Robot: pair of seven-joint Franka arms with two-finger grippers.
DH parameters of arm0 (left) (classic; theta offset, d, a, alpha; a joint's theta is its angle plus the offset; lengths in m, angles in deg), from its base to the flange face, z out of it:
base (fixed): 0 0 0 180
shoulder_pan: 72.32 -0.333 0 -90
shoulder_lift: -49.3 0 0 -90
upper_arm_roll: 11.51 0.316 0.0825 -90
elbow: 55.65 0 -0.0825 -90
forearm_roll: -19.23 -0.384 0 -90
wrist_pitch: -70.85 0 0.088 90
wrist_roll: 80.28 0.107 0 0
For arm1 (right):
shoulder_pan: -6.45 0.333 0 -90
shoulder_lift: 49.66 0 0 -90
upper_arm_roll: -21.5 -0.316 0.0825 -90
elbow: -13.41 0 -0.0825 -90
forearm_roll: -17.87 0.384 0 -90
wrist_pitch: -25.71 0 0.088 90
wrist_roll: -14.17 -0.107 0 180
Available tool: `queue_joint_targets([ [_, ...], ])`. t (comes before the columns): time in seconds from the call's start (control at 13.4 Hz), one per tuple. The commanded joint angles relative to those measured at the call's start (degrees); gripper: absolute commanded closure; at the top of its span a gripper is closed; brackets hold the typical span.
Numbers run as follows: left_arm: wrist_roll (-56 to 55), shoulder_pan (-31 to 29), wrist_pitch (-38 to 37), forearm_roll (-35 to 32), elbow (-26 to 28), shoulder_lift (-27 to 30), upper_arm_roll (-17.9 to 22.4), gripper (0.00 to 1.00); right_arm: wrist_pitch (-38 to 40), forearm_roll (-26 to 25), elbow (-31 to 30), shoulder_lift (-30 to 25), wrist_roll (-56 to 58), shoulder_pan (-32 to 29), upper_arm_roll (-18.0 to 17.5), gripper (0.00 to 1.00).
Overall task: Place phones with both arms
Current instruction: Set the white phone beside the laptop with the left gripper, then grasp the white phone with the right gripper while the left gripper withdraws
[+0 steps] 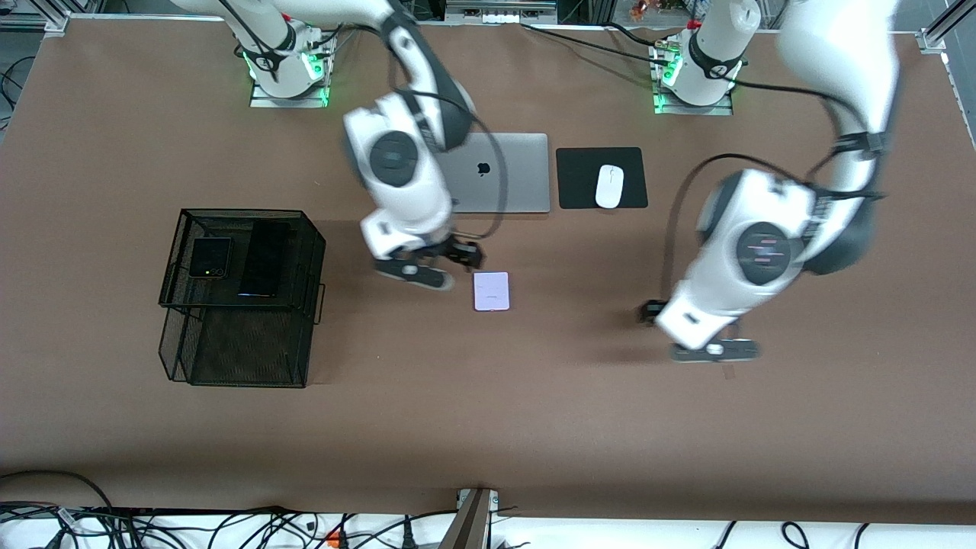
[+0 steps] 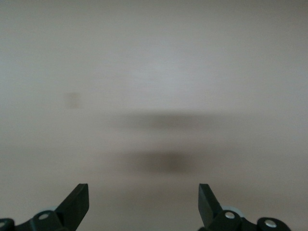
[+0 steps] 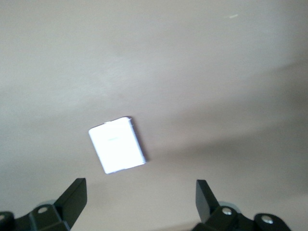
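Note:
A pale lilac-white phone [image 1: 491, 290] lies flat on the brown table near its middle, nearer to the front camera than the laptop. My right gripper [image 1: 427, 268] hovers just beside it, toward the right arm's end, open and empty. In the right wrist view [image 3: 139, 199] the phone [image 3: 117, 145] lies ahead of the spread fingertips [image 3: 74, 192]. A small squarish black phone [image 1: 210, 257] and a long slim black phone [image 1: 264, 259] rest on top of a black wire rack [image 1: 244, 351]. My left gripper [image 1: 713, 349] hangs open over bare table [image 2: 143, 204] toward the left arm's end.
A closed grey laptop [image 1: 499, 171] sits near the robots' bases, with a white mouse [image 1: 609, 185] on a black pad [image 1: 579, 179] beside it. Cables run along the table's front edge [image 1: 305, 526].

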Motion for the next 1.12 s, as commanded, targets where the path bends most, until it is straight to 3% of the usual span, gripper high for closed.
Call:
queue_joint_targets([
  [0.0, 11.9, -6.7, -3.2, 0.8, 5.1, 7.0, -0.9, 0.00, -4.5, -1.2, 6.1, 8.8, -1.1, 1.6, 0.3, 0.00],
  [0.3, 14.1, -11.8, -6.4, 0.8, 5.3, 11.2, -0.9, 0.00, -10.5, -1.5, 6.9, 14.5, 1.1, 4.1, 0.2, 0.00],
  [0.67, 23.2, -15.5, -11.5, 0.8, 5.8, 15.3, -0.9, 0.00, -11.0, -4.4, 6.8, 16.4, 7.2, 4.4, -0.1, 0.00],
  [1.05, 23.3, -16.4, -14.8, 3.6, 5.1, 17.5, -0.8, 0.00, -15.8, -4.5, 6.8, 18.2, 7.1, 4.4, -0.2, 0.00],
])
